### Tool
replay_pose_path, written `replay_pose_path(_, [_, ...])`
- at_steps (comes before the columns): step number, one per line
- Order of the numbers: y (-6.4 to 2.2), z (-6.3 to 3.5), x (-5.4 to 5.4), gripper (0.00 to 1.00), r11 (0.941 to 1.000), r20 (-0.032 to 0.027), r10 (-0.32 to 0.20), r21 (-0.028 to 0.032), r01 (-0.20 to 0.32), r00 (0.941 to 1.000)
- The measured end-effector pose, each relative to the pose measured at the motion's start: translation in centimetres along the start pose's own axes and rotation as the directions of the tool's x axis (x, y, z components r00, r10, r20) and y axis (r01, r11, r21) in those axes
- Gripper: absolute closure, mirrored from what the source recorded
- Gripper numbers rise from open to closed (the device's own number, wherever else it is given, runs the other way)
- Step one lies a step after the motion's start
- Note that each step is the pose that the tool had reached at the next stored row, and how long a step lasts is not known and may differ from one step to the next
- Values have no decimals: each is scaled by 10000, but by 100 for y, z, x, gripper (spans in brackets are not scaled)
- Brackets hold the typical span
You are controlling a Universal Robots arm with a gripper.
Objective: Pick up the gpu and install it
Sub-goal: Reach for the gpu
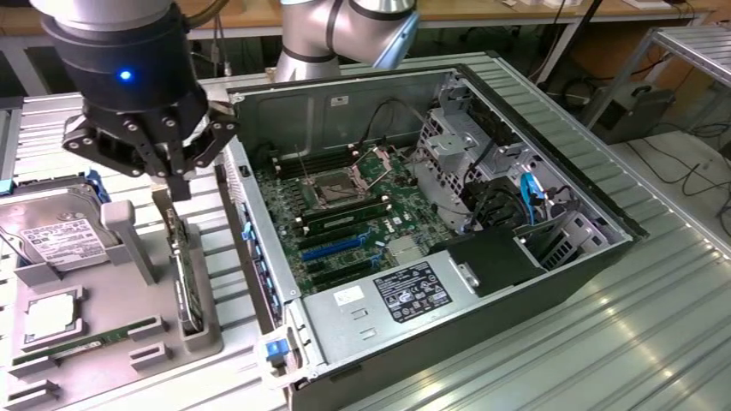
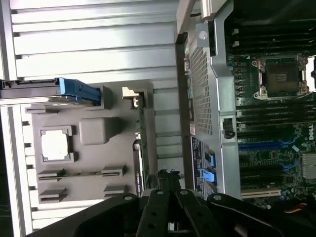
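The gpu (image 1: 183, 274) is a thin dark green card standing on its edge in a slot of the grey holder (image 1: 115, 295), to the exterior view's left of the open computer case (image 1: 274, 282). My gripper (image 1: 174, 187) hangs just above the card's far end with its fingers drawn together and nothing between them. In the wrist view the gpu (image 2: 140, 143) runs along the holder (image 2: 94, 131), and my gripper (image 2: 165, 175) sits slightly to its side, toward the case wall (image 2: 200, 84). The motherboard (image 1: 342, 214) lies exposed, with blue expansion slots (image 1: 331, 248).
On the holder also rest a silver hard drive (image 1: 57, 235) with a white label, a processor chip (image 1: 51, 312) and a narrow memory stick (image 1: 86, 342). Drive cages and cables (image 1: 502, 197) fill the case's far side. Ribbed metal table (image 1: 639, 317) surrounds everything.
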State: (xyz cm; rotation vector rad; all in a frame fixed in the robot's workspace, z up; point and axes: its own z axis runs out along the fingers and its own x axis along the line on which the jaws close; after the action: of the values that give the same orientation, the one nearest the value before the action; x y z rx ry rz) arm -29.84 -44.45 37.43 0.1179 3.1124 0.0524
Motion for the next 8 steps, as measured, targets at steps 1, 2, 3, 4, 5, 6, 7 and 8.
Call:
replay_pose_path(1, [-4, 17, 44, 89, 10000, 0, 0, 2, 0, 10000])
replay_pose_path(2, [-8, 33, 82, 89, 10000, -1, -2, 2, 2, 10000])
replay_pose_path(3, [-11, 53, 121, 89, 10000, -4, -1, 1, 1, 10000])
replay_pose_path(4, [-20, 78, 151, 89, 10000, -24, 1, 2, -1, 10000])
replay_pose_path(5, [-25, 91, 160, 89, 10000, -41, 0, 4, 0, 10000])
replay_pose_path(6, [-29, 105, 169, 89, 10000, -86, 1, 9, -1, 10000])
replay_pose_path(7, [-33, 110, 178, 89, 10000, -117, 2, 12, -2, 9999])
replay_pose_path(8, [-44, 117, 190, 89, 10000, -150, 5, 14, -4, 9999])
